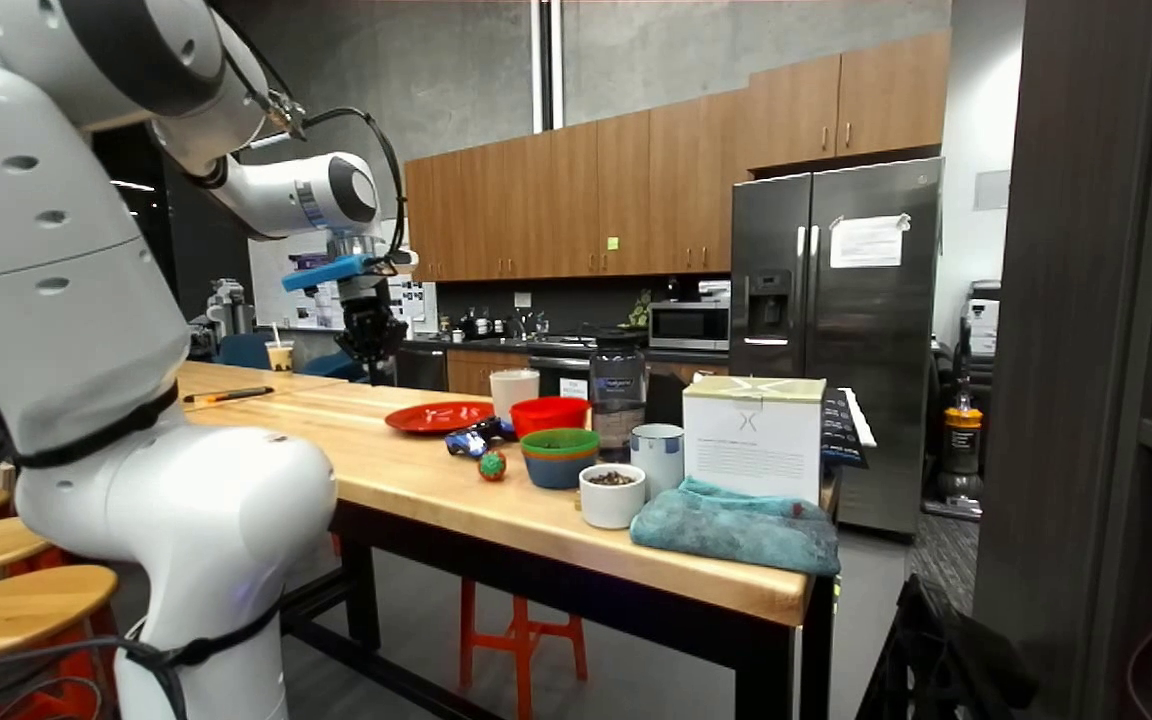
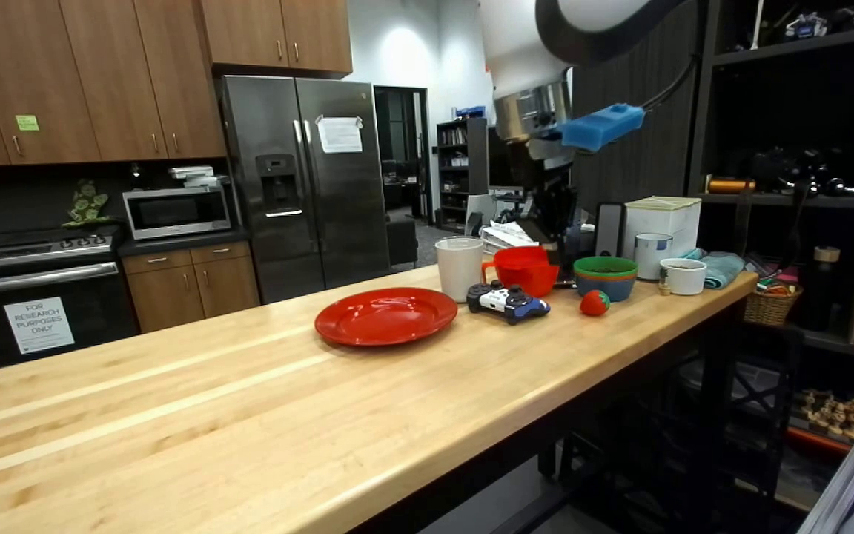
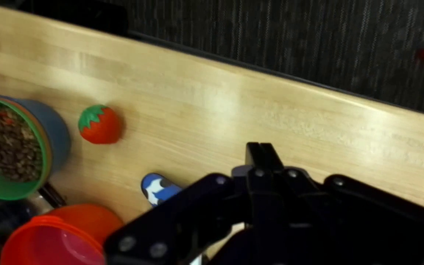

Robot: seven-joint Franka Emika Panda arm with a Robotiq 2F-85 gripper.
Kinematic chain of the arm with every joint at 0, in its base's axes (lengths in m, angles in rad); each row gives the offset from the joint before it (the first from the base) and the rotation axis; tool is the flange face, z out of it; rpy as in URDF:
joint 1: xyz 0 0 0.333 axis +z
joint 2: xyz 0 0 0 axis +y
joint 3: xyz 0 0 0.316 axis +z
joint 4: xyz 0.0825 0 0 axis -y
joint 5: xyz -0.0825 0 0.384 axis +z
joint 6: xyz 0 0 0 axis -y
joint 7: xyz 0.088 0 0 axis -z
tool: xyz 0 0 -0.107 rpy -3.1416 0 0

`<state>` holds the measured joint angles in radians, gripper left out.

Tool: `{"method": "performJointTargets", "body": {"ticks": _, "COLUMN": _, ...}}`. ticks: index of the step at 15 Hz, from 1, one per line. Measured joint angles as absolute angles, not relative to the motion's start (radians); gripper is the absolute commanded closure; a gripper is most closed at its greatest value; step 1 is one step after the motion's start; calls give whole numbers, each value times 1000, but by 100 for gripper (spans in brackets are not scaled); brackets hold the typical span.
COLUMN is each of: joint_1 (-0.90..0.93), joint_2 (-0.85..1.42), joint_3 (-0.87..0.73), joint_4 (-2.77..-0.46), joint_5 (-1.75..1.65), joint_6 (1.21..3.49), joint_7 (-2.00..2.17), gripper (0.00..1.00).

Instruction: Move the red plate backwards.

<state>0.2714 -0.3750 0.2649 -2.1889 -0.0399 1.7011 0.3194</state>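
Note:
The red plate [image 1: 439,417] lies flat on the wooden table, and it also shows in an exterior view [image 2: 386,317]. It does not show in the wrist view. My gripper [image 1: 373,372] hangs above the table, well clear of the plate. In an exterior view the gripper [image 2: 551,251] appears in front of the red bowl, to the right of the plate. In the wrist view the two fingertips [image 3: 259,146] are pressed together with nothing between them. The gripper is shut and empty.
Beside the plate stand a white cup [image 2: 459,268], a game controller [image 2: 507,302] and a deep red bowl [image 2: 525,271]. Further along are a toy strawberry [image 3: 100,124], stacked bowls [image 2: 605,280] and a white box [image 1: 753,440]. The table's edge [image 3: 212,60] crosses the wrist view.

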Motion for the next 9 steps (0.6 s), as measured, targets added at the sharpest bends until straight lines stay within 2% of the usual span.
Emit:
{"method": "performJointTargets", "body": {"ticks": 3, "joint_1": 259, "joint_2": -466, "joint_3": 260, "joint_4": -2244, "joint_5": -34, "joint_6": 1682, "joint_7": 319, "gripper": 73}}
{"method": "performJointTargets", "body": {"ticks": 9, "joint_1": 259, "joint_2": -477, "joint_3": 259, "joint_4": -2259, "joint_5": -34, "joint_6": 1682, "joint_7": 319, "gripper": 72}}
